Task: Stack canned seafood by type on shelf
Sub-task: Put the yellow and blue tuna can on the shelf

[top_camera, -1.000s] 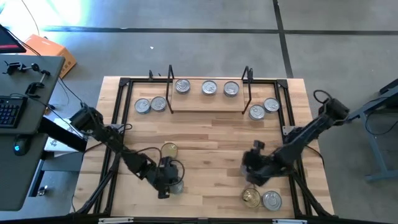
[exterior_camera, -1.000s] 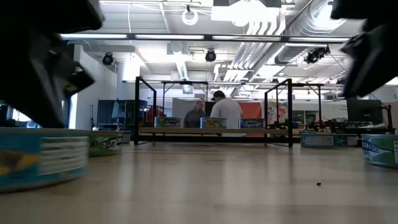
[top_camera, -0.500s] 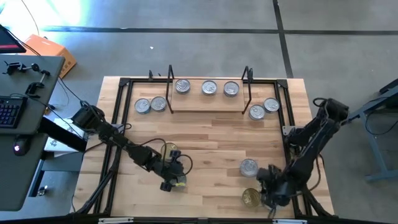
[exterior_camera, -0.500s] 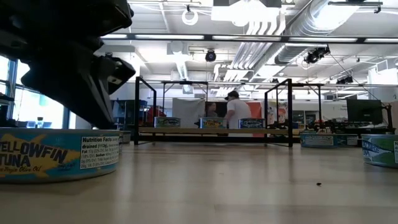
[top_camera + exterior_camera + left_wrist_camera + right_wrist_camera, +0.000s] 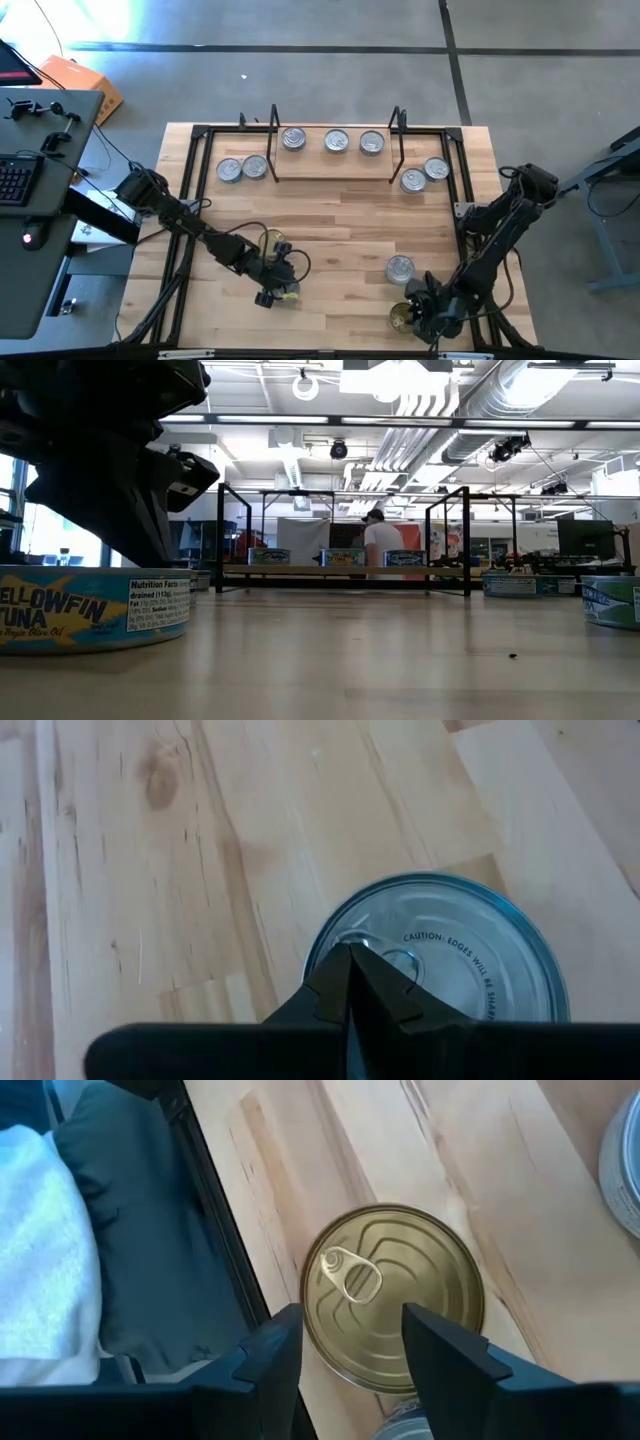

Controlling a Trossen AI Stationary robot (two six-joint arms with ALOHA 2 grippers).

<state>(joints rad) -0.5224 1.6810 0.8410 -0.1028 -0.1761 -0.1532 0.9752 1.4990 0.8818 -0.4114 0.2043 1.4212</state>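
A wooden table (image 5: 330,215) seen from above, with two dark robot arms reaching in from its 9 o'clock and 3 o'clock sides. At the 12 o'clock edge stands the shelf (image 5: 335,166), its long axis running from 9 to 3 o'clock, with three silver-lidded tins (image 5: 338,141) in a row on its board, all flat with lids facing up. Two more silver tins (image 5: 241,168) sit just off its 9 o'clock end and another two silver tins (image 5: 424,175) off its 3 o'clock end.

The left gripper (image 5: 277,292) is low over a silver tin (image 5: 440,955) near the 6 o'clock edge, fingers pressed fully together with their tips resting by the pull tab, gripping nothing. A gold-lidded tin (image 5: 271,241) lies close by toward 12 o'clock.

The right gripper (image 5: 350,1342) hangs above a gold tin (image 5: 395,1295) near the 5 o'clock corner, fingers spread partway on either side of the lid, not touching it. The tin lies flat, its pull ring toward the table's black frame (image 5: 215,1230). One silver tin (image 5: 400,268) sits apart toward 12 o'clock.

Compared with a second ago, the right arm has swung from mid-table down to this corner, uncovering that silver tin, and the left gripper has shifted slightly over its own tin
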